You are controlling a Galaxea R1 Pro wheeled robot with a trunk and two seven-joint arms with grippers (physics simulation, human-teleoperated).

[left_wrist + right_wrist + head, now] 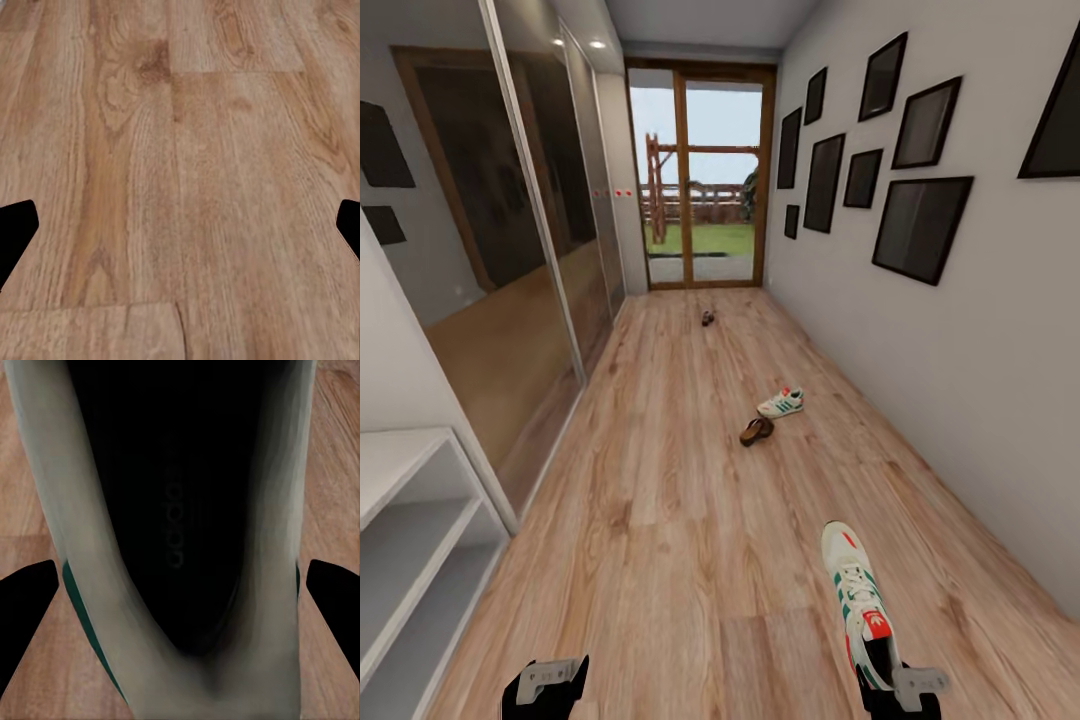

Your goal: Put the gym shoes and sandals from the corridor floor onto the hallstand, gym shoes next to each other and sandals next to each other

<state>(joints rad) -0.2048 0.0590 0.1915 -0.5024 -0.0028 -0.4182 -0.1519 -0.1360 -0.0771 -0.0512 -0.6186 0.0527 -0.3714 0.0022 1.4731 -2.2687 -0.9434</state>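
Nearest the robot, the right gripper (pixel 905 690) sits at the heel of a gym shoe (pixel 857 600), the wood floor (pixel 690 560) around it and its toe pointing away down the corridor. In the right wrist view the shoe's dark opening (pixel 176 510) lies between the two black fingers (pixel 26 607), which stand apart on either side of the heel; whether they touch it I cannot tell. The left gripper (pixel 545 688) hangs over bare floor to the left, well apart from the shoe, and in the left wrist view its fingers (pixel 15 232) are spread wide over plain planks (pixel 180 180). At the left edge stands a pale grey shoe rack (pixel 410 540) with open shelves. Farther along the floor, toward the right wall, a brown sandal (pixel 756 430) lies just beside the second gym shoe (pixel 781 402), which is a little farther off. Much deeper in, near the glass door (pixel 700 180), a small dark object (pixel 708 318) rests on the floor, too small to identify. Mirrored wardrobe doors (pixel 530 250) line the left side, and dark picture frames (pixel 920 225) hang on the right wall (pixel 960 380).
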